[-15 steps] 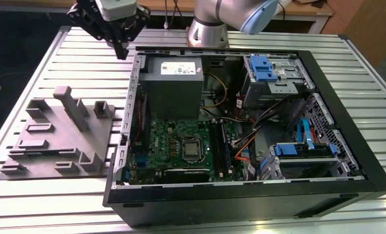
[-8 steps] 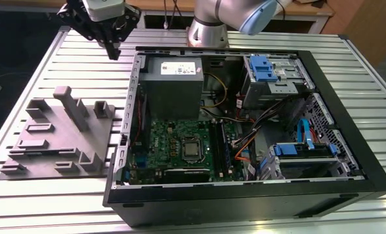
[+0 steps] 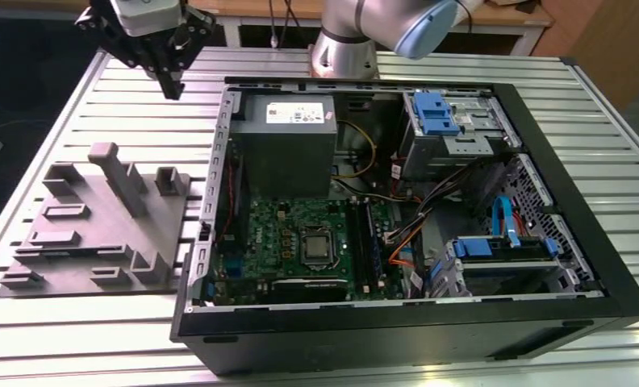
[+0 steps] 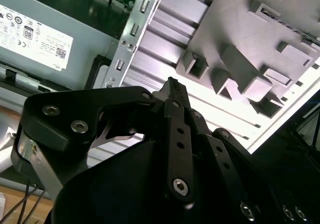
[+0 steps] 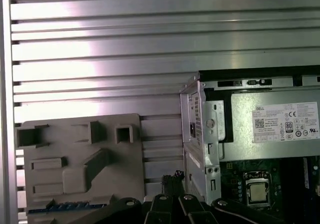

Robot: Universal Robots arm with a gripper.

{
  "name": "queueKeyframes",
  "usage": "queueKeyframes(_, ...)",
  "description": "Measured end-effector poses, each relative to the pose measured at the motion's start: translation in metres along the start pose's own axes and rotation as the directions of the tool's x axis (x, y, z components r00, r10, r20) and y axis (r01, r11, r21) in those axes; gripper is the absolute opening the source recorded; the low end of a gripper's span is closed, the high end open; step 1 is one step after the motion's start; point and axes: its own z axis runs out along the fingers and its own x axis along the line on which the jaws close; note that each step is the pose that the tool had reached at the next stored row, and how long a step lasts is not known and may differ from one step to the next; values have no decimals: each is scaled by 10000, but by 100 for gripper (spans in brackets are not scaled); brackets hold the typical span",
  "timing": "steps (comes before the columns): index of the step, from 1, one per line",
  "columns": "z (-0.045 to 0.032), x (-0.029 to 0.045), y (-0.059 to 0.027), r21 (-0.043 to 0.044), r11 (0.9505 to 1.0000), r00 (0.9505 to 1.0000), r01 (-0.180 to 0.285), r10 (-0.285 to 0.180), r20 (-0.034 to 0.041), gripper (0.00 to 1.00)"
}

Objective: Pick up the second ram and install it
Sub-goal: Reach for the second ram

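My gripper (image 3: 172,89) hangs high over the table's far end, beyond the far corner of the open computer case (image 3: 535,145) on the exterior view's left. Its black fingers meet at the tip in both wrist views (image 4: 172,85) (image 5: 173,176), shut with nothing visible between them. A thin dark bluish strip, apparently the second ram (image 5: 65,207), lies in a long slot of the grey holder block (image 5: 75,134), well away from the gripper. The green board (image 3: 298,234) with its long black slots (image 3: 361,238) lies inside the case.
The grey holder block (image 3: 93,234) carries an upright post (image 3: 115,173) and several low blocks. Inside the case stand a grey power supply (image 3: 287,137), blue drive brackets (image 3: 432,113), and loose orange and blue cables (image 3: 503,218). The ribbed metal table (image 3: 61,339) ends close beside the holder.
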Motion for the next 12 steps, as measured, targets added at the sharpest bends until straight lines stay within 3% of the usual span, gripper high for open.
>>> queueKeyframes(12,1,341,-26,1,10000,10000,-1,1,0,10)
